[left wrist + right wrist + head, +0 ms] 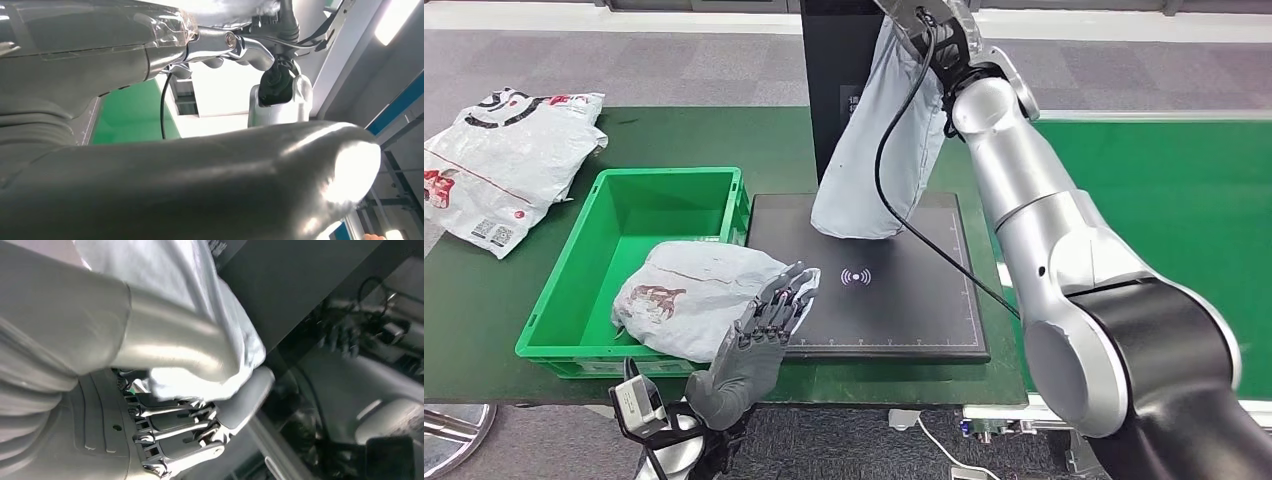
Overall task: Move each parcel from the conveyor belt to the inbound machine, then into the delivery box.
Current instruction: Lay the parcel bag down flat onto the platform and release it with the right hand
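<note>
Nearest the camera in the head view, the left hand (759, 335) is raised at the front edge of the green surface (484, 300), palm turned toward the scene, its fingers (781, 300) spread and straight with nothing held. Its fingertips lie over the edge of a white parcel (689, 295) with a red-brown print, which rests tilted in the green delivery box (559, 290), its right end riding up on the box rim next to the machine.

Right of the box, touching or just beside it, lies the inbound machine's black scanning pad (904, 310), marked with a white signal symbol (856, 276); a dark upright column (824, 80) rises behind it.

The right arm (1044, 230) reaches up and across over the pad. The right hand (170, 425) grips the top of a pale grey parcel (879, 140); in the right wrist view its thumb and dark fingers (185, 417) close on the bunched bag material. The parcel hangs down in front of the column, its lower end at or just above the rear part of the pad. A black cable (894, 190) loops from the wrist across the parcel.

Another white printed parcel (504, 160) lies at the far left of the surface. The green conveyor belt (1174, 190) extends right of the machine.
</note>
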Robot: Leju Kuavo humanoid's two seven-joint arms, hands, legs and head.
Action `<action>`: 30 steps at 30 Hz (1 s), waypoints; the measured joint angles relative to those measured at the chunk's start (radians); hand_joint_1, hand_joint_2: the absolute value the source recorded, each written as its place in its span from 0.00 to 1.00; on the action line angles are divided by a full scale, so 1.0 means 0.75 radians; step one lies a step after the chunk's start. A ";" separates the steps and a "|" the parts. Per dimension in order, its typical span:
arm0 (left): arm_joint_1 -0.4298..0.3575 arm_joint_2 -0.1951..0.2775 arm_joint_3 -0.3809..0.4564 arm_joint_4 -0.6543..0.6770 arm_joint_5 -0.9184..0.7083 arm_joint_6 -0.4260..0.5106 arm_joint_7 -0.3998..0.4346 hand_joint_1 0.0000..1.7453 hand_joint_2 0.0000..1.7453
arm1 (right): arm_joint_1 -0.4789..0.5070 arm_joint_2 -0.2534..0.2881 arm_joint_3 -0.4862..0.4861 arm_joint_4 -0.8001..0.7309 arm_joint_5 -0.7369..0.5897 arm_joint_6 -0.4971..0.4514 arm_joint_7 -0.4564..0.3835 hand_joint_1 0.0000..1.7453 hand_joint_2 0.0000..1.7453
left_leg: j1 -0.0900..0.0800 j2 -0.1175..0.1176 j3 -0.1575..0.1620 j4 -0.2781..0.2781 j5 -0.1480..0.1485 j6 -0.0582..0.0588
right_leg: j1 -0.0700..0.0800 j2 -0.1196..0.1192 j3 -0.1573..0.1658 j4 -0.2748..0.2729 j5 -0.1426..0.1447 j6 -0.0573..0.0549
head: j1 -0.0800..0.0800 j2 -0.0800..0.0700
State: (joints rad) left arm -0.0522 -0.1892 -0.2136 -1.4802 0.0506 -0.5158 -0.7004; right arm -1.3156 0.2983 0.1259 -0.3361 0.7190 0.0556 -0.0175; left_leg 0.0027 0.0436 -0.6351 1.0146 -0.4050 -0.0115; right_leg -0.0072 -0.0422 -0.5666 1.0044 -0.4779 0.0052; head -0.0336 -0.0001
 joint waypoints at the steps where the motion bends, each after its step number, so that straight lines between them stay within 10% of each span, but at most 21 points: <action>1: 0.000 -0.002 0.000 0.000 0.000 0.000 0.000 0.00 0.00 | -0.002 0.003 0.000 0.000 -0.005 0.004 0.001 0.15 1.00 | 0.000 0.000 0.000 0.000 0.000 0.000 | 0.000 0.000 0.000 0.000 0.000 0.000 | 0.000 0.000; 4: -0.001 -0.006 0.000 0.000 -0.002 0.000 0.000 0.00 0.00 | -0.008 0.012 0.000 -0.001 -0.009 0.007 0.002 0.00 1.00 | 0.000 -0.001 0.000 0.000 0.000 0.000 | 0.001 -0.001 0.000 0.000 0.000 0.000 | 0.000 0.000; 30: -0.025 -0.017 0.000 0.024 -0.018 0.005 0.000 0.00 0.00 | -0.016 0.007 0.019 -0.001 -0.121 0.149 0.023 0.00 1.00 | 0.000 0.000 0.000 0.000 0.001 0.000 | 0.000 0.000 0.000 0.000 0.001 0.000 | 0.000 0.000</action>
State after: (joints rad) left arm -0.0706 -0.2019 -0.2136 -1.4622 0.0374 -0.5119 -0.7004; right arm -1.3276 0.3035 0.1403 -0.3365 0.6280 0.1675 -0.0004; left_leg 0.0029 0.0435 -0.6349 1.0147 -0.4046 -0.0118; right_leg -0.0069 -0.0421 -0.5668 1.0044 -0.4775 0.0049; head -0.0336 -0.0002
